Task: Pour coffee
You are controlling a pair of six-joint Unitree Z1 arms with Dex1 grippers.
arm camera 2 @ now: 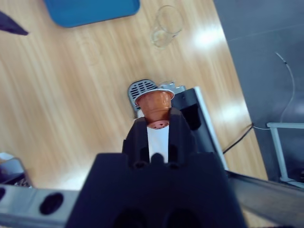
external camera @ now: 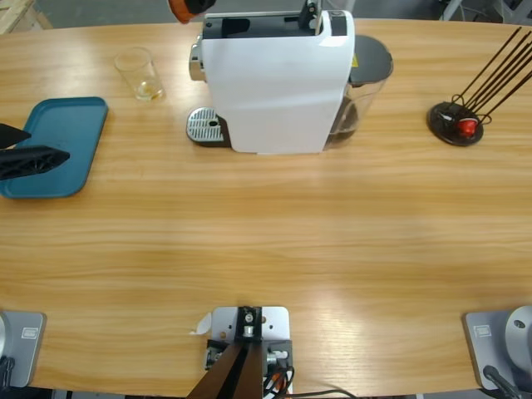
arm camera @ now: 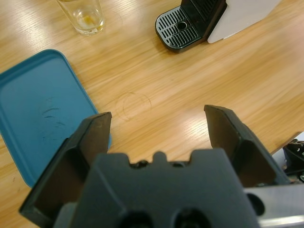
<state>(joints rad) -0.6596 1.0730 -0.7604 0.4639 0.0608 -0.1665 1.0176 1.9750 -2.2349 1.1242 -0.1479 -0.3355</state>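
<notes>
A white coffee machine (external camera: 278, 83) stands at the table's far middle, its drip tray (external camera: 206, 127) bare. Left of it is a clear glass (external camera: 141, 75) with only a faint yellowish trace at the bottom (arm camera: 87, 19); no coffee shows. My right gripper (arm camera 2: 154, 121) hangs high above the machine (arm camera 2: 190, 114), shut on a copper-coloured capsule (arm camera 2: 154, 104), which peeks in at the top edge of the high view (external camera: 186, 8). My left gripper (arm camera: 159, 116) is open and holds nothing, well above the table by the blue tray (arm camera: 38, 109), at the left edge of the high view (external camera: 37, 158).
The blue tray (external camera: 58, 145) lies at the left with nothing on it. A black capsule stand (external camera: 455, 123) with thin rods and a red capsule (external camera: 469, 127) sits at the far right. Bare wood stretches across the near half of the table (external camera: 274, 249).
</notes>
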